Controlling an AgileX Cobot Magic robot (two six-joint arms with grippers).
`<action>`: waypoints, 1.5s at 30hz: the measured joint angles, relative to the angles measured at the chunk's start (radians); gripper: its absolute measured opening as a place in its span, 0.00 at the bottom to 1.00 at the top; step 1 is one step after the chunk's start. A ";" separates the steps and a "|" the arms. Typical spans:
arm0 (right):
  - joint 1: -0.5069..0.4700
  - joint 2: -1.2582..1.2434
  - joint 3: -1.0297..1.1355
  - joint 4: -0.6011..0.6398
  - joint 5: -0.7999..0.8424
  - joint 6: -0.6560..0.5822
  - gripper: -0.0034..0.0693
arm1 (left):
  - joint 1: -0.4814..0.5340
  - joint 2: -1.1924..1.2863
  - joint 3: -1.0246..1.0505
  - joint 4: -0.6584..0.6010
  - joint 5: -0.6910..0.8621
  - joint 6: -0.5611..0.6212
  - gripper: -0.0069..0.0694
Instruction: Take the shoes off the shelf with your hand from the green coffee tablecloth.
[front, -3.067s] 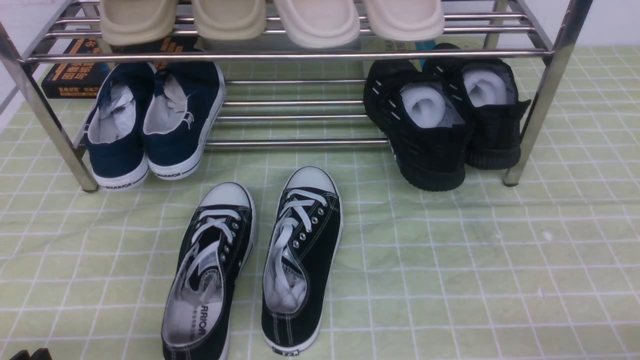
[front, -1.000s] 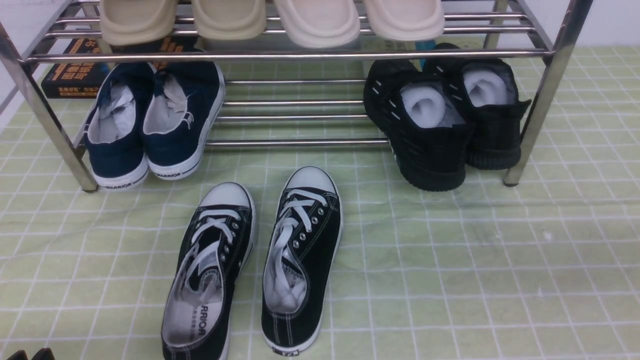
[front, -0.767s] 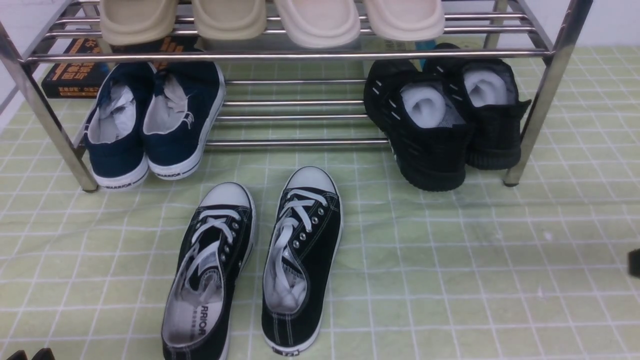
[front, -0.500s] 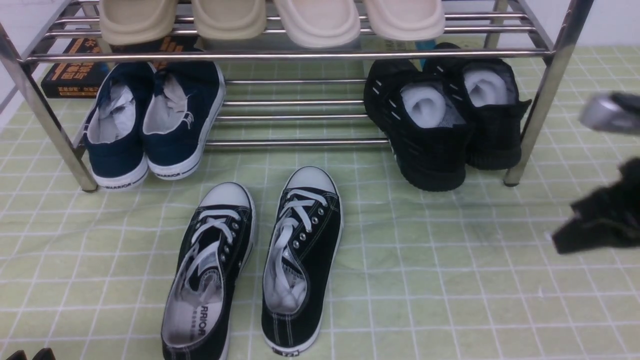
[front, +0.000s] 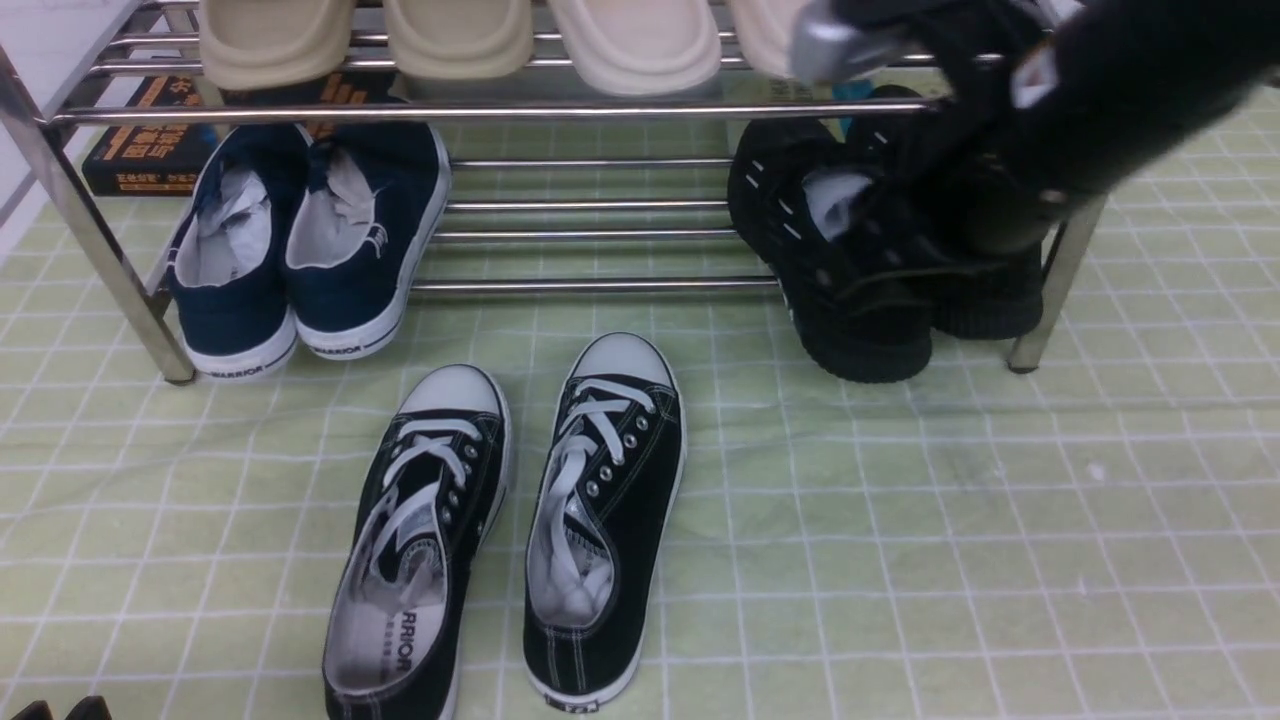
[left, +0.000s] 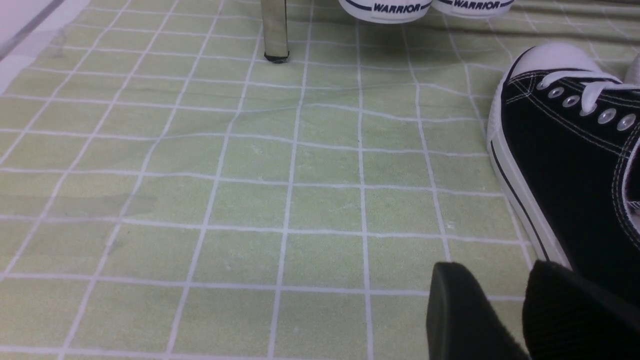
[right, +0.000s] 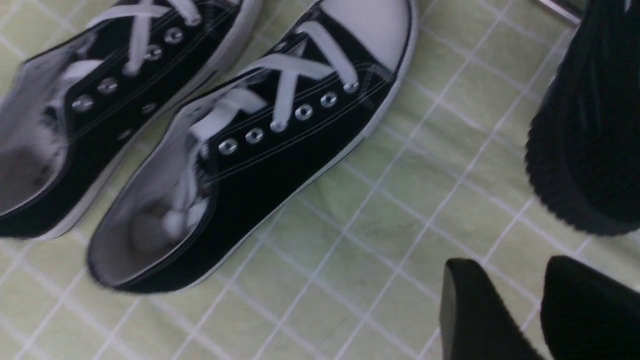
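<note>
The shoes (front: 860, 335), a black knit pair with white stuffing, sit at the right end of the shelf's (front: 600, 108) lower tier, heels toward me. My right arm reaches in from the upper right, blurred, and covers much of them. My right gripper (front: 890, 265) hangs over the left shoe's opening. In the right wrist view this gripper (right: 512, 262) is open, with only green coffee tablecloth (right: 400, 210) between its fingers and a ribbed knit heel (right: 590, 150) just beside them. My left gripper (left: 497, 267) is open low over the cloth, holding nothing.
Black canvas sneakers (front: 510, 530) with white toe caps lie on the tablecloth (front: 950, 520) in front of the shelf. Navy shoes (front: 300, 240) fill the lower tier's left end. Beige slippers (front: 460, 40) line the top tier. A book (front: 150, 140) lies behind. A chrome leg (front: 1050, 300) stands right of the knit pair.
My right arm has swung in from the right edge, up and leftward, to over the black knit shoes, and its jaws have parted. The shoes and my left arm have not moved.
</note>
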 joint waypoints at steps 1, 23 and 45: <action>0.004 0.031 -0.027 -0.039 -0.003 0.011 0.45 | 0.000 0.000 0.000 0.001 0.000 0.000 0.40; 0.007 0.304 -0.114 -0.473 -0.185 0.294 0.58 | 0.000 0.000 0.000 0.001 0.000 0.000 0.40; 0.007 0.393 -0.120 -0.495 -0.195 0.398 0.23 | 0.000 0.000 0.000 0.001 0.000 0.000 0.41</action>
